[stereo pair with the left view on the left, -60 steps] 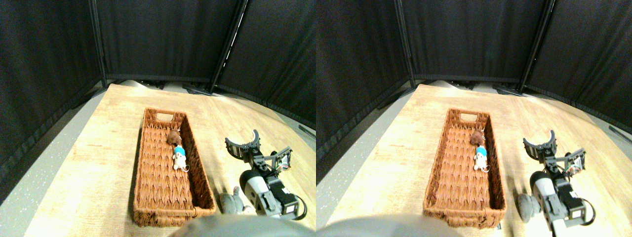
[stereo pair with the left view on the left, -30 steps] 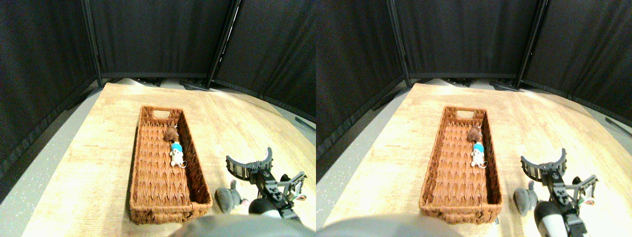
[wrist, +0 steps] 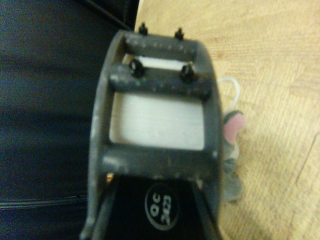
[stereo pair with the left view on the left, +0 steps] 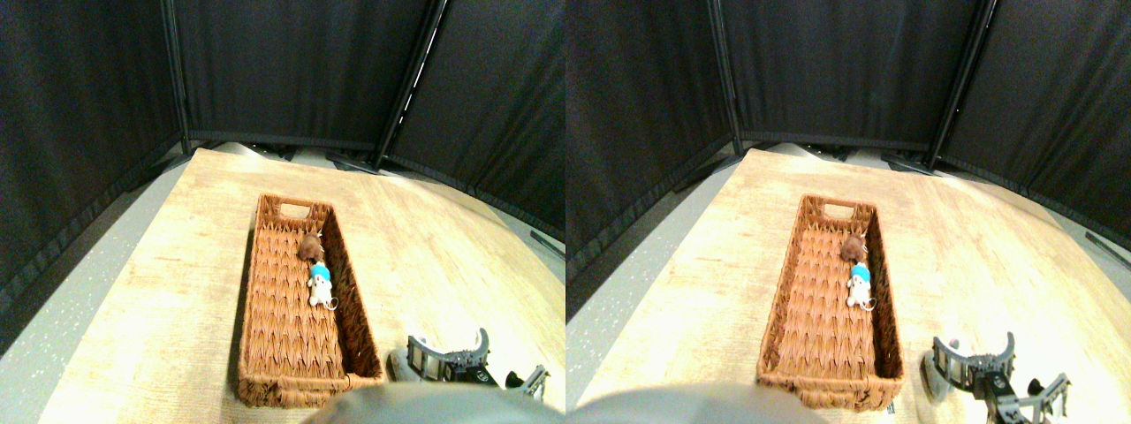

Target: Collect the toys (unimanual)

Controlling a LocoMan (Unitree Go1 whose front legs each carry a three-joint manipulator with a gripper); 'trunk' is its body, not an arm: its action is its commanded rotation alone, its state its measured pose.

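My claw hangs wide open just over the grey toy, which lies on the worktop beside the basket. It looks soft and light, so I judge its plump middle the best place to pinch

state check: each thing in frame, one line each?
wicker basket: on the table, open top, holding two toys.
brown toy: lying in the basket by its right wall.
white-and-blue toy: lying in the basket, just nearer than the brown one.
grey toy: on the table outside the basket, ungrasped.
right gripper: open, beside the grey toy.
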